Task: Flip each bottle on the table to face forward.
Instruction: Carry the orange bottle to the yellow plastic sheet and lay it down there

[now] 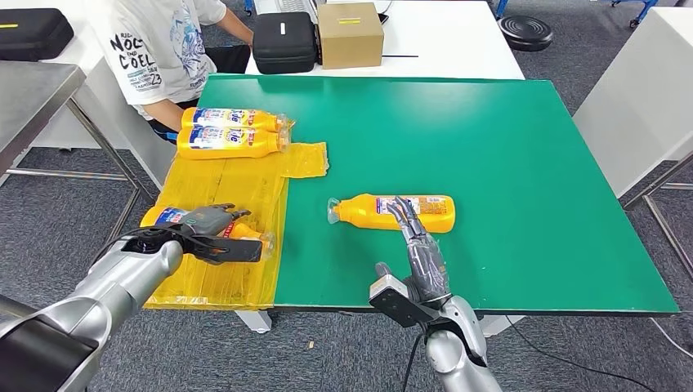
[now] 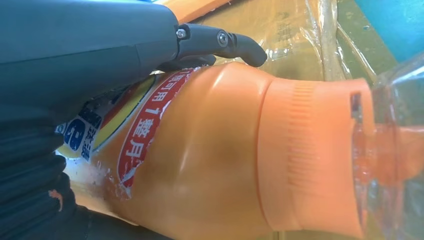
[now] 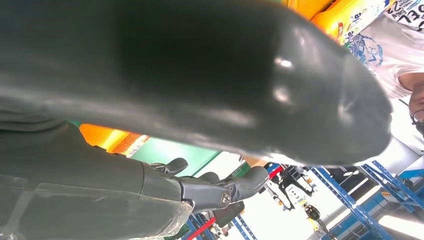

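While the left robot hand [image 1: 211, 222] grips a glossy, slippery bottle [image 2: 210, 150] mid-body, the right robot hand [image 1: 425, 257] hovers spread over another bottle [image 1: 392, 211].

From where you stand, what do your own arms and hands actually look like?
Both arms are smooth silver tubes. My left arm ends in a black wrist block and a grey hand, the left hand, with dark fingers. My right arm carries a black boxy camera mount at the wrist, with a thin black cable beside it. The right hand is grey and ribbed, its slim dark fingers jointed with small screws.
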Action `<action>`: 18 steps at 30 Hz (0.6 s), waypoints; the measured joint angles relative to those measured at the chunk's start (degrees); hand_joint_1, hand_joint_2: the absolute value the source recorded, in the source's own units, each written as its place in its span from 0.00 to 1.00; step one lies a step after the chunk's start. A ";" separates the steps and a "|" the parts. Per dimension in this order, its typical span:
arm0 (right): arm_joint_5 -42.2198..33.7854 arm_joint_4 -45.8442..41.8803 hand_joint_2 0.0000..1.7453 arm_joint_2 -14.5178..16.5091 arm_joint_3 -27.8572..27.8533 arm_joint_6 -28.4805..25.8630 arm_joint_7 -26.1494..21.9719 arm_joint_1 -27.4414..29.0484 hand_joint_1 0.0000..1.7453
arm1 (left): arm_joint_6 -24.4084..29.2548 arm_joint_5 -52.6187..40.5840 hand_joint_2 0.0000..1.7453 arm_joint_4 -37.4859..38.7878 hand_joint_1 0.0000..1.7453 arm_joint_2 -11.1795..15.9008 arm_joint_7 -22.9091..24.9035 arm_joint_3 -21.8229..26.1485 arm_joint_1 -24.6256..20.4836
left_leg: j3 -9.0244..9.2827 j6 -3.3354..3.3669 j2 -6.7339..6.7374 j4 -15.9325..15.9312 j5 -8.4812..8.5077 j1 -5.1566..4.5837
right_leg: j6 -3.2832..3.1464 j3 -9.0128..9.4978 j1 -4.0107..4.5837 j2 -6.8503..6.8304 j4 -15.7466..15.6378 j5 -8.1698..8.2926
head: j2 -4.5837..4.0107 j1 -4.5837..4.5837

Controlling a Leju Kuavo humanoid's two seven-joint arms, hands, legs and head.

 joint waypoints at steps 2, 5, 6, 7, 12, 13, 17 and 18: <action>0.00 0.00 0.00 0.00 0.00 0.00 0.00 0.00 0.00 | -0.31 0.04 1.00 0.01 0.00 0.00 -0.11 0.00 -0.12 | 0.00 0.00 0.00 0.00 0.00 0.00 | 0.00 0.00 0.00 0.00 0.00 0.00 | 0.00 0.00; 0.00 0.00 0.00 0.00 0.00 0.00 0.00 0.03 0.00 | -0.77 0.12 1.00 0.04 0.00 0.00 -0.44 0.00 -0.29 | -0.01 0.00 0.00 0.00 -0.01 0.00 | 0.00 -0.01 0.00 0.00 0.00 0.00 | 0.00 0.00; 0.00 0.00 0.00 0.00 0.00 0.00 0.00 0.06 0.00 | -0.84 0.16 1.00 0.05 0.00 0.00 -0.60 0.00 -0.34 | -0.02 0.00 0.00 0.00 -0.01 0.00 | 0.00 -0.02 0.00 0.00 0.00 0.00 | 0.00 0.00; 0.00 0.00 0.00 -0.01 0.00 0.00 0.00 0.12 0.00 | -0.89 0.26 1.00 0.05 0.00 0.00 -0.80 0.00 -0.39 | -0.02 0.00 0.00 0.00 -0.01 0.00 | 0.00 -0.02 0.00 0.00 0.00 0.00 | 0.00 0.00; -0.04 0.00 0.00 -0.09 0.00 0.00 -0.08 0.38 0.00 | -1.24 0.71 1.00 0.07 0.00 0.04 -1.72 0.00 -0.59 | -0.06 -0.01 0.00 0.00 -0.01 0.00 | 0.00 -0.06 0.00 0.00 0.00 0.00 | 0.00 0.00; -0.05 0.00 0.00 -0.12 0.00 -0.01 -0.10 0.43 0.00 | -1.29 0.74 1.00 0.07 0.00 0.05 -1.83 0.00 -0.61 | -0.07 -0.01 0.00 0.00 -0.01 0.00 | 0.00 -0.06 0.00 0.00 0.00 0.00 | 0.00 0.00; -0.14 0.02 0.00 -0.24 0.00 -0.03 -0.19 0.63 0.00 | -1.37 0.79 1.00 0.07 0.00 0.10 -2.01 0.00 -0.66 | -0.09 0.00 0.00 0.00 -0.01 0.00 | 0.00 -0.08 0.00 0.00 0.00 0.00 | 0.00 0.00; -0.16 0.03 0.00 -0.25 0.00 -0.03 -0.21 0.64 0.00 | -1.37 0.79 1.00 0.07 0.00 0.12 -2.04 0.00 -0.66 | -0.09 0.00 0.00 0.00 -0.01 0.00 | 0.00 -0.08 0.00 0.00 0.00 0.00 | 0.00 0.00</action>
